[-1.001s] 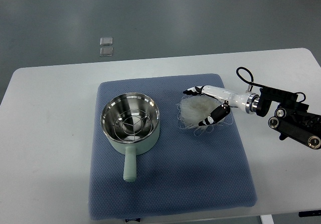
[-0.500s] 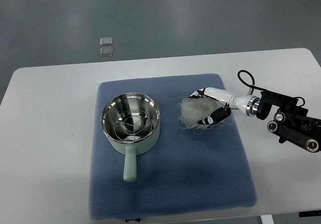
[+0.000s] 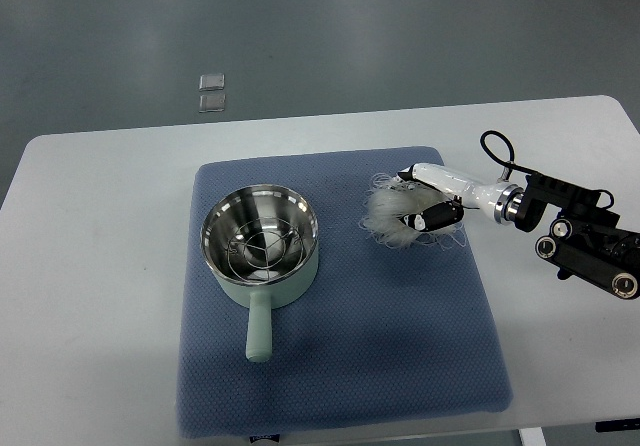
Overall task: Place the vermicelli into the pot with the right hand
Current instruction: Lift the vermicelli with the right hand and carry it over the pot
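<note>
Right of the middle of the frame: a fluffy white tangle of thin vermicelli noodles, lying on the dark blue padded mat. White-and-black right hand reaching in from the right edge, right on top of the noodle tangle. Fingers curled around the right side of the tangle, closed on it and gripping it. Loose strands sticking out to the left of the hand and under it.

Left of the middle: a round shiny steel pot with a pale green outside and a short green handle, sitting on the same mat. Handle pointing to the bottom of the frame. A wire rack inside the pot.

Pot well apart from the noodles, straight to the left of the hand. Probably next: lift up, then across to the left, over the open pot. Loose strands likely to trail.

No left hand anywhere in the frame. White desk under the mat.
</note>
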You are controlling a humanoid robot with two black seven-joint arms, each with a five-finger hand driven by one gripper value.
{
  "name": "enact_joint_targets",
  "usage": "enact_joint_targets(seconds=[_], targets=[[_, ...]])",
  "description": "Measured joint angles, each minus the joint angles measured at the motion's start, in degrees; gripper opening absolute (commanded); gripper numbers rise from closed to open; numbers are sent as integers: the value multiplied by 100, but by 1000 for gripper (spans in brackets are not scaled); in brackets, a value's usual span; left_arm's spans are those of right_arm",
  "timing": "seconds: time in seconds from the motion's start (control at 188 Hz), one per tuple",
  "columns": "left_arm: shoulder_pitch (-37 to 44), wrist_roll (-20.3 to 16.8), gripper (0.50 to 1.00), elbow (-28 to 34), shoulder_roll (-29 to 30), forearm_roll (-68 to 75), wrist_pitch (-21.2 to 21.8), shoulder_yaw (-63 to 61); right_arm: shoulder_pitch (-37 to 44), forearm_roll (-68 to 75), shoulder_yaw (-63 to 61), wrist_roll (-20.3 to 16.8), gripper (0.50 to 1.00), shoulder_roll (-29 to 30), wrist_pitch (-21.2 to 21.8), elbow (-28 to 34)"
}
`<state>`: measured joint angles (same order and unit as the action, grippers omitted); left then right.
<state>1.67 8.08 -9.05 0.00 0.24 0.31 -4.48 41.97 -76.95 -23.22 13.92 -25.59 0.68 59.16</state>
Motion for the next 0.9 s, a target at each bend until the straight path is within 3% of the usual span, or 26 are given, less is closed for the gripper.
enact_joint_targets(seconds=[0.484,0.9], targets=[[0,0,1000,0,0,-1,-4,0,1285,83,-108,14,500,112,27,142],[0,0,1000,0,0,-2,2,0,1864,34,0,166,500,986,60,838]])
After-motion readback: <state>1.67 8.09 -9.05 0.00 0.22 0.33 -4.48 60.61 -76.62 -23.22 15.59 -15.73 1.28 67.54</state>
